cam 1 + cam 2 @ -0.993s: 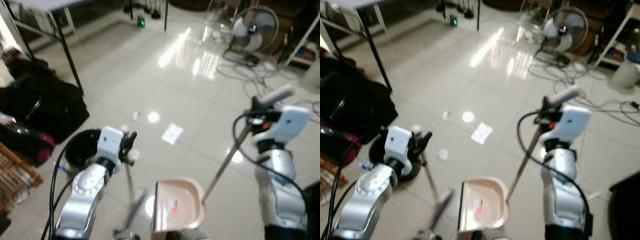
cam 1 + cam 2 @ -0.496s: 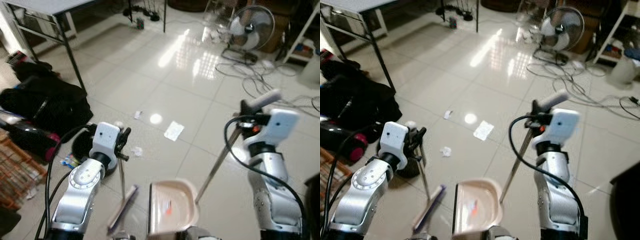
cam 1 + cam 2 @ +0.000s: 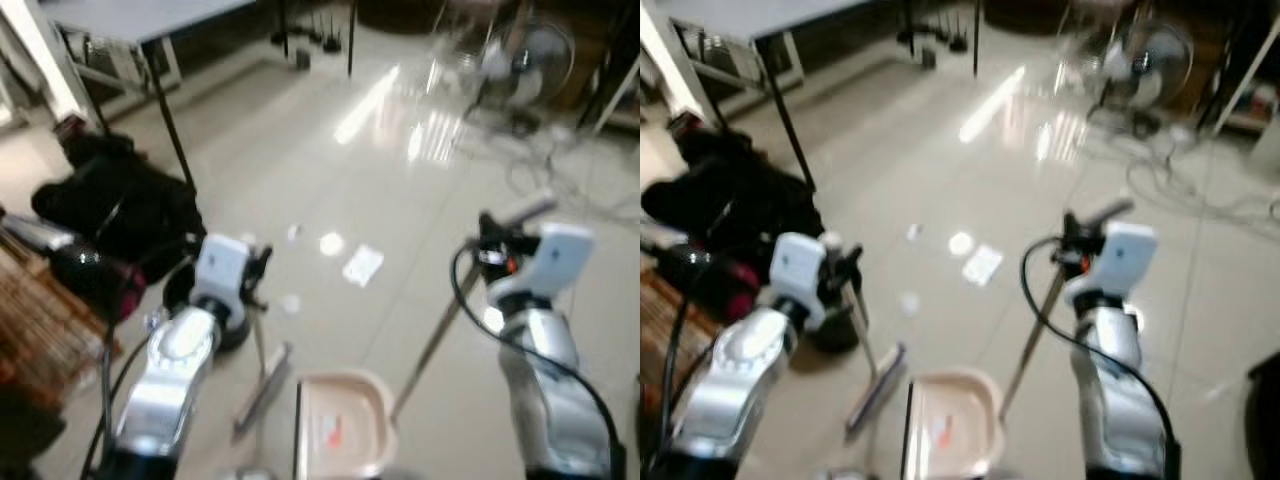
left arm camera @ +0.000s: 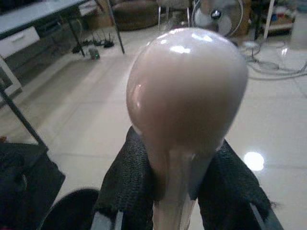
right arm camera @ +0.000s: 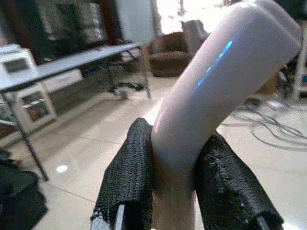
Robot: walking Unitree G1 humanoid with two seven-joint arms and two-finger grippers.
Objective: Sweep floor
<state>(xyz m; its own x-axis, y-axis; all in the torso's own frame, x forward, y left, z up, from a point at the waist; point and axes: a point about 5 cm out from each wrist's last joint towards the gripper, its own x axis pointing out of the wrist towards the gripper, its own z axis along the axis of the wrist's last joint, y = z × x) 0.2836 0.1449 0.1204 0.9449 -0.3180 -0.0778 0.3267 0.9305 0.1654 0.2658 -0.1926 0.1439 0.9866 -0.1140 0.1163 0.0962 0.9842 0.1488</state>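
1. Broom (image 3: 262,370) is held by the left gripper (image 4: 180,184), whose black fingers (image 4: 127,191) are closed around the pale handle just below its rounded top; the thin stick goes down to the brush head, which rests on the tiled floor (image 3: 420,200) just to the left of the dustpan.
2. Right gripper (image 5: 175,187) is closed on the pale, bent grip of the dustpan handle (image 3: 440,325); this long rod slants down and to the left to the dustpan (image 3: 340,430).
3. Dustpan is beige and sits on the floor between the two silver arms, close to the robot; a small orange-red bit lies inside it.
4. Paper piece (image 3: 362,265), white and flat, lies on the floor ahead of the dustpan, well apart from it. Two smaller white scraps (image 3: 291,302) lie to its left, one of them near the left gripper.
5. Black bags (image 3: 120,215) are piled on the left side, beside the leg of a desk (image 3: 150,18). A round dark object stands on the floor behind the left arm.
6. Fan (image 3: 1145,55) stands far back on the right, with loose cables (image 3: 1200,195) on the floor near it. The head views are blurred.
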